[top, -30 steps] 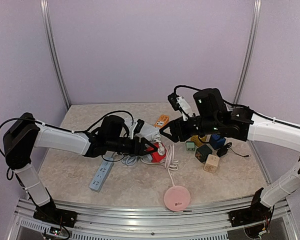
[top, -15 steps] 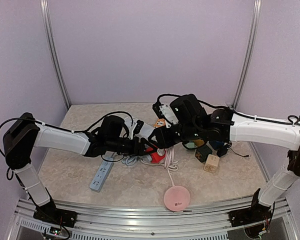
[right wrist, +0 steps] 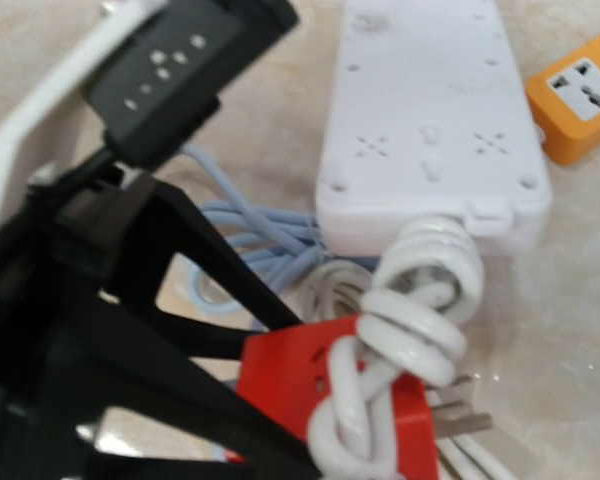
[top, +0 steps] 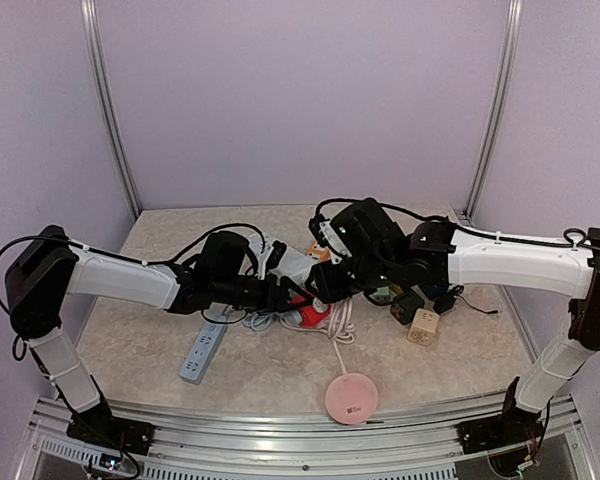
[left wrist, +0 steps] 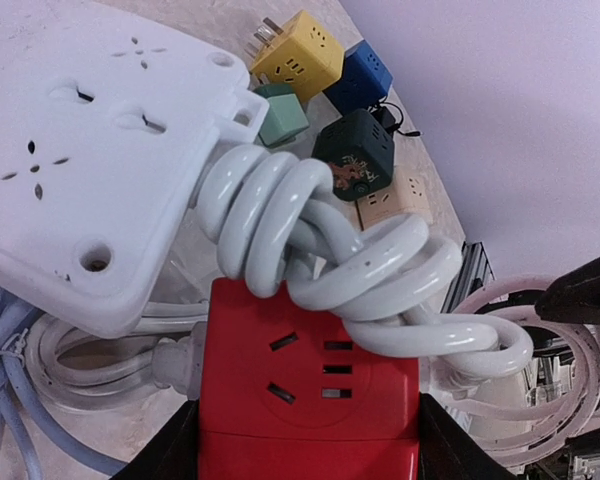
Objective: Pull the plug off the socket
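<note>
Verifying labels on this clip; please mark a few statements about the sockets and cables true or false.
1. The left tool grips the red cube socket. True.
2. A white coiled cable lies over that socket. True.
3. The orange power strip rests on top of the white power strip. False: it lies beside it, on the table.
4. The pink disc sits by the far wall. False: it lies at the near edge.

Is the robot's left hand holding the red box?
Yes, the red box sits pinched between the left gripper's two black fingers.
</note>
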You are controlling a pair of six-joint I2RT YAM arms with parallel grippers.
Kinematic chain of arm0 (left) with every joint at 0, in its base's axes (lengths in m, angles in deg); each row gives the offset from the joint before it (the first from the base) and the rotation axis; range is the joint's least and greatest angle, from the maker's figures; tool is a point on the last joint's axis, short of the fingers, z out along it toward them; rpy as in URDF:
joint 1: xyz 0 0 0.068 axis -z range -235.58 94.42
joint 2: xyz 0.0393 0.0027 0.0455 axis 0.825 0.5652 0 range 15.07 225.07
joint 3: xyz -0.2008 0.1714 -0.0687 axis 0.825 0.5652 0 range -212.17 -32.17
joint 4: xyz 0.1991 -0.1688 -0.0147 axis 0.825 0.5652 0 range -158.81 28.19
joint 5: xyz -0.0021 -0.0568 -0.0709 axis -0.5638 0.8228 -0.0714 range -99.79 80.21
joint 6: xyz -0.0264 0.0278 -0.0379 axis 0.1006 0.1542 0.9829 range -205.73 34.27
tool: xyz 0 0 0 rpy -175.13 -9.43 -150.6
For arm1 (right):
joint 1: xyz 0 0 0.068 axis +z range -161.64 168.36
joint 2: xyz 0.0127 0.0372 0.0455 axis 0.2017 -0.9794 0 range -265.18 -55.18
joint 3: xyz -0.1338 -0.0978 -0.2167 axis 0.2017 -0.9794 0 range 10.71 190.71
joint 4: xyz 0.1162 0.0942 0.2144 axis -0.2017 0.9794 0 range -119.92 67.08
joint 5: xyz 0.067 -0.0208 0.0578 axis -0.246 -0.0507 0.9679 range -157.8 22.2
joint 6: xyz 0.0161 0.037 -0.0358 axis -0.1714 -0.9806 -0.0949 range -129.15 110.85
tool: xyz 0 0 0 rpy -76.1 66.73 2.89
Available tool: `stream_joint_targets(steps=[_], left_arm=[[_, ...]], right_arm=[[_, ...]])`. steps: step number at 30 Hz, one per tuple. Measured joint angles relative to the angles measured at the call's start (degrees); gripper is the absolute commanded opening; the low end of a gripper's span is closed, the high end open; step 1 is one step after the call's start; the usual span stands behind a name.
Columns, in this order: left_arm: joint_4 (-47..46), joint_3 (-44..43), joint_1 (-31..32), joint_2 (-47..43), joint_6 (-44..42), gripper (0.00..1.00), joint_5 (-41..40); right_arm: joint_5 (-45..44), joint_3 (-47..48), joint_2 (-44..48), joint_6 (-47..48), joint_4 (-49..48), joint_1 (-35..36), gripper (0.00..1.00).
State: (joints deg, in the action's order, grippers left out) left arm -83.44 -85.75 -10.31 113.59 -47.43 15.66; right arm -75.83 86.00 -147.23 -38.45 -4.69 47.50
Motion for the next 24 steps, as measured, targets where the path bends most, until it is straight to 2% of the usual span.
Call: stream_joint_targets(steps=[10,21,24], left_arm=[[0.57,0.00,-0.28,-0.33,-0.57,0.28,0.02],[0.72,0.09,-0.37,-0.74,-1.46,0.28,0.02],[0.76,0.11,-0.37,-0.76,-1.55,0.28,0.04]], right_arm=[[-0.39,-0.46,-1.03,1.27,1.57,-0.13,0.31],[0.76,-0.57,-3.28,2.80,1.81,-0.72,0.29],[0.76,-0.72,-3.54,2.89,1.79,-0.83,0.25]])
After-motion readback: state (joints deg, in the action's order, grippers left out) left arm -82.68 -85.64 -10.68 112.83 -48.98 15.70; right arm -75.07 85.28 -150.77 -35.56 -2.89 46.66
